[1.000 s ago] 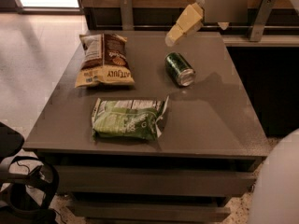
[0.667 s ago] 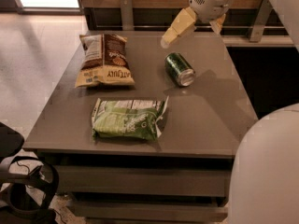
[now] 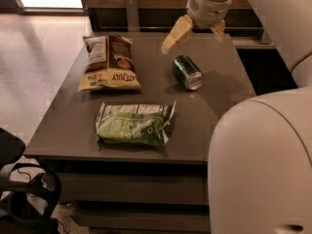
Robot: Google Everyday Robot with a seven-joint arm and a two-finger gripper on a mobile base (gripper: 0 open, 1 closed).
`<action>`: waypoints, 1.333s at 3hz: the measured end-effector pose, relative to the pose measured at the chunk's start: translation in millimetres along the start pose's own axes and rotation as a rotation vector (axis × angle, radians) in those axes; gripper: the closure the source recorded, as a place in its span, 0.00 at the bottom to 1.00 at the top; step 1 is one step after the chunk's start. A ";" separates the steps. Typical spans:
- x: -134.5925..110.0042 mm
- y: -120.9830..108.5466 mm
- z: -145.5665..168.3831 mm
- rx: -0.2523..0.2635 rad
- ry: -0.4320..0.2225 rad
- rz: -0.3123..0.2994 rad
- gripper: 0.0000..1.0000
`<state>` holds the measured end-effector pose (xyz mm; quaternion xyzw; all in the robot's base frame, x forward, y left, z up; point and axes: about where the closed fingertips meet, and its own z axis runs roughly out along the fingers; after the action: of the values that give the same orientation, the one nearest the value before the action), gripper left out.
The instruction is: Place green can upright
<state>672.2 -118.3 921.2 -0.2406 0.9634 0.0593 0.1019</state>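
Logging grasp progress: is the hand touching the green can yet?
Apart. In the camera view the open hand hangs beyond the green can, with bare table showing between its nearest fingertip and the can.

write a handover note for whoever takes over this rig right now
Pincer: open and empty, hovering above the far part of the table, just beyond the green can.
Green can: lying on its side on the table, one silver end toward the camera, apart from the brown snack bag and the green snack bag.
Done: nothing yet; the can is not grasped.
Left: come down on the can, grasp it, stand it upright, release.
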 end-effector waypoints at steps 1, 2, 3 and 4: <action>4.6 2.0 15.0 -0.004 0.038 0.028 0.00; 12.2 7.2 28.9 -0.016 0.069 0.032 0.00; 8.4 11.3 39.7 0.006 0.080 0.002 0.00; 2.1 14.1 45.7 0.056 0.066 -0.048 0.00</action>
<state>671.4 -99.4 877.2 -0.2626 0.9615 0.0220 0.0781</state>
